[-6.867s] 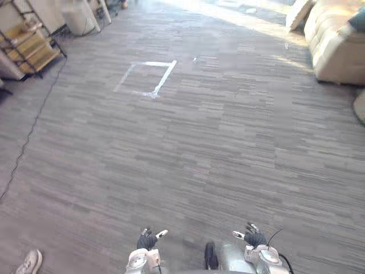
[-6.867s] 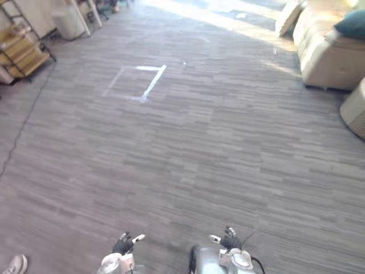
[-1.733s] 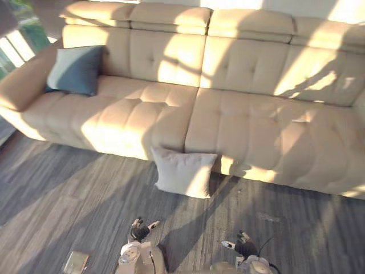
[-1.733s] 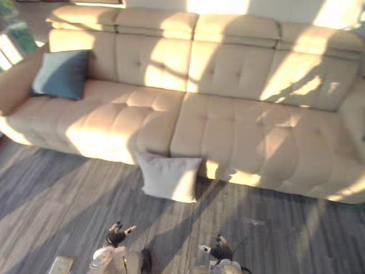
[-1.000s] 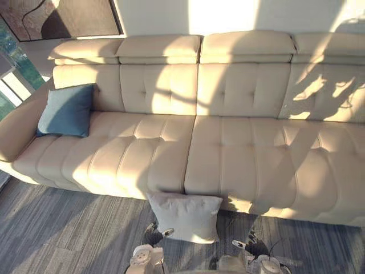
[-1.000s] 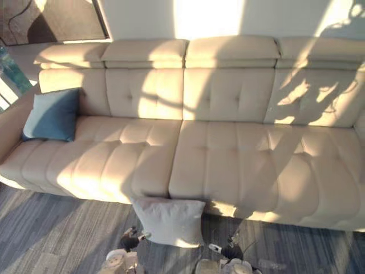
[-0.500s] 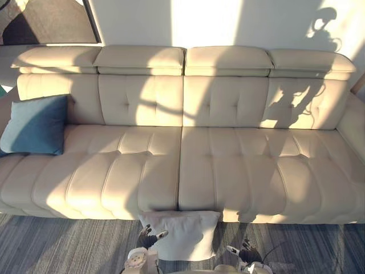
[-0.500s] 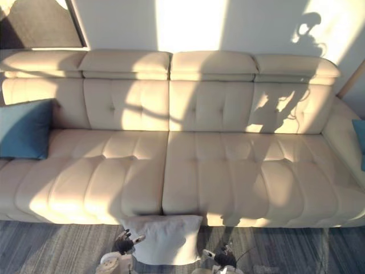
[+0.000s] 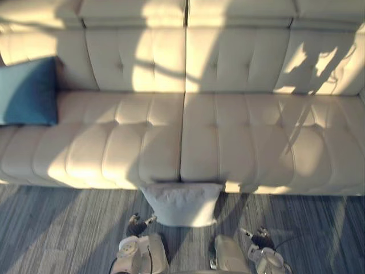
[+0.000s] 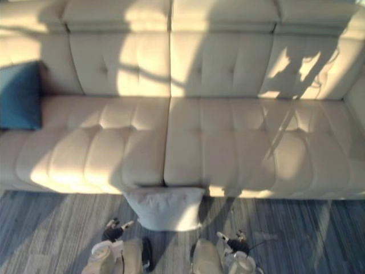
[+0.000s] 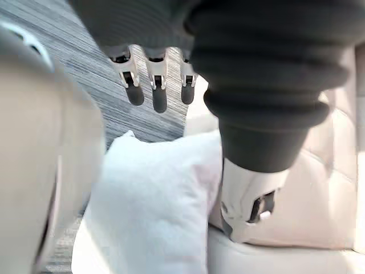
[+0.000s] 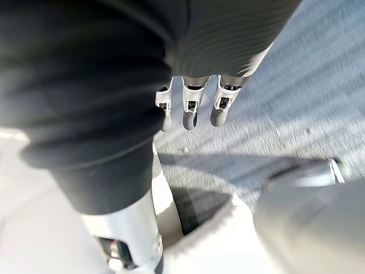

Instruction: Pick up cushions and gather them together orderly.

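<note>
I've got my left hand (image 9: 136, 226) and right hand (image 9: 261, 236) hanging loose-fingered, gripping nothing. The white cushion (image 9: 182, 204) is leaning on the floor (image 9: 57, 228) against the sofa (image 9: 245, 137) front, and the blue cushion (image 9: 28, 91) is sitting at its left end.

Floor cushion (image 9: 182, 204) on floor (image 9: 57, 228) against sofa (image 9: 228, 131) front centre, seat cushion (image 9: 28, 91) on sofa's far left

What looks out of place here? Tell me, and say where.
The pale grey cushion is on the floor, propped against the sofa front below the seam between two seats. The blue cushion, by contrast, sits up on the seat at the robot's left end.
</note>
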Motion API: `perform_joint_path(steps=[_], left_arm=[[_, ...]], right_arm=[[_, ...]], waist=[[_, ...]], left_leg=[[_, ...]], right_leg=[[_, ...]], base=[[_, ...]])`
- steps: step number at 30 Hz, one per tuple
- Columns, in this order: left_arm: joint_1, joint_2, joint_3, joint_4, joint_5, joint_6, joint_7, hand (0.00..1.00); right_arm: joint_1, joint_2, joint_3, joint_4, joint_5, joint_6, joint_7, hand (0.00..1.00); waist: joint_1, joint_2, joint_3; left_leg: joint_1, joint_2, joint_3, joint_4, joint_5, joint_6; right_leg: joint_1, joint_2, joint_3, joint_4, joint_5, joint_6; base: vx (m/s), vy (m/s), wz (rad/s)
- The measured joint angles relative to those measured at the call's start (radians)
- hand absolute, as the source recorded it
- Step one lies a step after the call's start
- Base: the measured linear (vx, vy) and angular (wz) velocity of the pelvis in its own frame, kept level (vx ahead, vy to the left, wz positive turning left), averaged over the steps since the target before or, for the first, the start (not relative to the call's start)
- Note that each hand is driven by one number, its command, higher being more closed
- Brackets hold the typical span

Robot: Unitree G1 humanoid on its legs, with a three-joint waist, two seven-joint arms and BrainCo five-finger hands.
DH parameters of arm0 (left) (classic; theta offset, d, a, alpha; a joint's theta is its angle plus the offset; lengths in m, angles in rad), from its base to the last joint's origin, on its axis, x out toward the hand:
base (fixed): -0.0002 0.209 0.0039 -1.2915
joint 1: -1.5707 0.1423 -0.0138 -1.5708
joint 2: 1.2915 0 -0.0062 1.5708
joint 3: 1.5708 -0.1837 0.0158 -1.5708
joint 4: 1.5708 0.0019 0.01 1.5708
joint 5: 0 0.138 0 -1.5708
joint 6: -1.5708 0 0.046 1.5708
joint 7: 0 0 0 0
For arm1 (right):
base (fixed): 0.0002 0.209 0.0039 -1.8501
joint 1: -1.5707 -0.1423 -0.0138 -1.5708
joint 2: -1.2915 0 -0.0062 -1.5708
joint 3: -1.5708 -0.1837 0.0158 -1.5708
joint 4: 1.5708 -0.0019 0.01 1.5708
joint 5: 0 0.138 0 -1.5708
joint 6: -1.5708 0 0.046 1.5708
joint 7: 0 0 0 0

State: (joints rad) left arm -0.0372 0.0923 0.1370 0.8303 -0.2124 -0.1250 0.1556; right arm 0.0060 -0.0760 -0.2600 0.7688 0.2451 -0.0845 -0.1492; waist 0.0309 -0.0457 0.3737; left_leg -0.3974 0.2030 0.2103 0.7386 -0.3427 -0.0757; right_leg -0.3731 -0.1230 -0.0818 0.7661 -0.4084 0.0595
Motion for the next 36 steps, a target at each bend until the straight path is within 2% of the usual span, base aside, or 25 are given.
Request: perform_joint_path(steps=[1,4,6,9,12,17,21,24,30,31,32,36], left_arm=[[-0.010,0.007,0.000,-0.011,-0.008,0.000,0.003,0.00],[-0.089,0.050,0.001,-0.055,-0.039,-0.024,0.029,0.00],[-0.154,0.075,0.003,-0.055,-0.049,-0.026,0.044,0.00],[-0.306,0.121,0.012,-0.079,-0.057,-0.039,0.059,0.00],[-0.407,0.149,0.040,-0.090,-0.067,-0.038,0.061,0.00],[-0.570,0.202,0.038,-0.094,-0.066,-0.038,0.065,0.00],[-0.696,0.217,-0.029,-0.113,-0.066,-0.045,0.064,0.00],[-0.762,0.215,-0.090,-0.115,-0.067,-0.053,0.067,0.00],[-0.841,0.203,-0.141,-0.142,-0.076,-0.066,0.101,0.00],[-0.857,0.197,-0.145,-0.149,-0.077,-0.066,0.113,0.00],[-0.859,0.191,-0.146,-0.153,-0.078,-0.066,0.121,1.00],[-0.874,0.150,-0.149,-0.171,-0.106,-0.067,0.156,1.00]], right_arm=[[-0.011,-0.007,0.001,-0.015,0.000,-0.003,-0.006,0.00],[-0.082,-0.053,0.035,-0.052,0.000,-0.017,-0.033,0.00],[-0.143,-0.064,0.039,-0.058,0.000,-0.020,-0.042,0.00],[-0.295,-0.095,0.069,-0.138,-0.001,-0.033,-0.053,0.00],[-0.414,-0.112,0.079,-0.165,0.000,-0.043,-0.067,0.00],[-0.587,-0.142,0.100,-0.164,0.000,-0.044,-0.088,0.00],[-0.706,-0.139,0.108,-0.159,0.022,-0.044,-0.091,0.00],[-0.774,-0.130,0.109,-0.133,0.040,-0.049,-0.097,0.00],[-0.887,-0.123,0.153,-0.087,0.041,-0.056,-0.106,0.00],[-0.928,-0.117,0.161,-0.063,0.041,-0.054,-0.108,1.00],[-0.947,-0.116,0.171,-0.049,0.041,-0.054,-0.109,1.00],[-0.985,-0.108,0.196,-0.034,0.040,-0.047,-0.133,1.00]], waist=[[0.002,-0.001,0.016],[0.004,-0.003,0.046],[0.005,-0.006,0.079],[0.005,-0.009,0.157],[0.003,-0.010,0.179],[-0.003,-0.011,0.189],[-0.007,-0.010,0.196],[-0.015,-0.010,0.196],[-0.020,-0.009,0.196],[-0.019,-0.009,0.197],[-0.019,-0.008,0.197],[-0.019,-0.008,0.197]], left_leg=[[-0.019,0.002,-0.003,0.021,-0.004,0.005],[-0.203,0.014,-0.031,0.149,-0.023,0.017],[-0.277,0.016,-0.039,0.201,-0.027,0.024],[-0.443,0.017,-0.064,0.292,-0.028,0.027],[-0.598,0.018,-0.083,0.349,-0.020,0.031],[-0.800,0.016,-0.096,0.410,0.001,0.036],[-0.930,0.008,-0.112,0.431,0.025,0.038],[-0.987,0.003,-0.116,0.436,0.037,0.039],[-1.064,-0.001,-0.130,0.430,0.058,0.037],[-1.075,-0.004,-0.130,0.422,0.064,0.034],[-1.076,-0.004,-0.132,0.418,0.066,0.032],[-1.075,-0.017,-0.133,0.390,0.084,0.029]], right_leg=[[-0.019,0.000,0.002,0.019,-0.006,0.000],[-0.187,-0.005,0.003,0.142,-0.027,-0.013],[-0.260,-0.012,0.004,0.200,-0.037,-0.021],[-0.421,-0.021,0.004,0.303,-0.051,-0.028],[-0.574,-0.027,0.001,0.375,-0.055,-0.034],[-0.776,-0.035,0.003,0.454,-0.054,-0.035],[-0.900,-0.041,-0.004,0.488,-0.049,-0.043],[-0.957,-0.051,-0.007,0.503,-0.047,-0.045],[-1.027,-0.051,-0.018,0.503,-0.035,-0.041],[-1.039,-0.052,-0.018,0.496,-0.029,-0.050],[-1.039,-0.051,-0.021,0.490,-0.025,-0.050],[-1.037,-0.058,-0.023,0.468,-0.013,-0.050]], base=[[-0.12,0.001,0.01],[-0.10,-0.011,0.12],[-0.07,-0.005,0.09],[-0.11,-0.020,0.12],[-0.10,-0.040,0.09],[-0.07,-0.046,0.07],[-0.07,-0.042,0.11],[-0.06,-0.021,0.09],[-0.05,-0.013,0.04],[-0.05,0.001,0.01],[-0.03,0.002,0.00],[-0.03,0.013,0.07]])
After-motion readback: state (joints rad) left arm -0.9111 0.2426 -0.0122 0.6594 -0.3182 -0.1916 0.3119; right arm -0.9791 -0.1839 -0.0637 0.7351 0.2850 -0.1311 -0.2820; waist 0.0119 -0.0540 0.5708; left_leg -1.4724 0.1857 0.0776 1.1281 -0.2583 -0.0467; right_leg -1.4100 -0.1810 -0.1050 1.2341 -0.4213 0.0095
